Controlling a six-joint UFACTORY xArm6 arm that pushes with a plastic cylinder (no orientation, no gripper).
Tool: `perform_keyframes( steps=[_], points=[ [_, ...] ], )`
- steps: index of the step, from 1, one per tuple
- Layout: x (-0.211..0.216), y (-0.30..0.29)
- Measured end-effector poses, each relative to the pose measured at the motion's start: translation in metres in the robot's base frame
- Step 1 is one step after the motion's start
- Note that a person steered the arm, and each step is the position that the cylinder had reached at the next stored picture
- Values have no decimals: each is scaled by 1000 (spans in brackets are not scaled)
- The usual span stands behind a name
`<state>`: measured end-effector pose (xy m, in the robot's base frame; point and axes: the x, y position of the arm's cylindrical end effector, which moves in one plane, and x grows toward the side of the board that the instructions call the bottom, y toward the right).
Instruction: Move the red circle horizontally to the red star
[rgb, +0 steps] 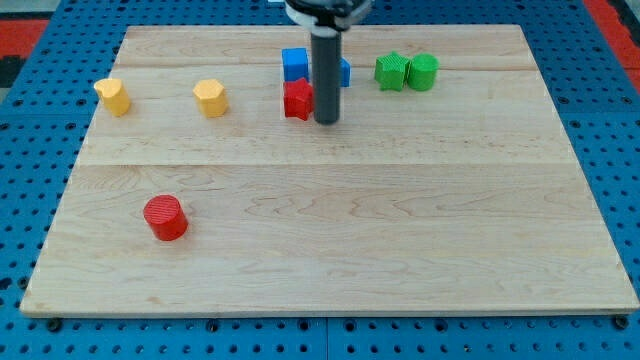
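Observation:
The red circle (165, 218) stands at the lower left of the wooden board (400, 230). The red star (298, 99) stands near the top centre. My tip (327, 121) rests on the board just to the right of the red star, close to or touching it, and far up and to the right of the red circle.
A blue block (294, 64) stands just above the red star, and another blue block (343, 72) shows partly behind the rod. Two green blocks (391, 71) (423, 72) stand at the top right. Two yellow blocks (113, 96) (210, 98) stand at the top left.

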<state>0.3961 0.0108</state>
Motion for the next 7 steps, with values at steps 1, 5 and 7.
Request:
perform_keyframes(
  steps=[1, 5, 7],
  points=[
    [94, -22],
    [114, -138],
    [78, -169]
  ],
)
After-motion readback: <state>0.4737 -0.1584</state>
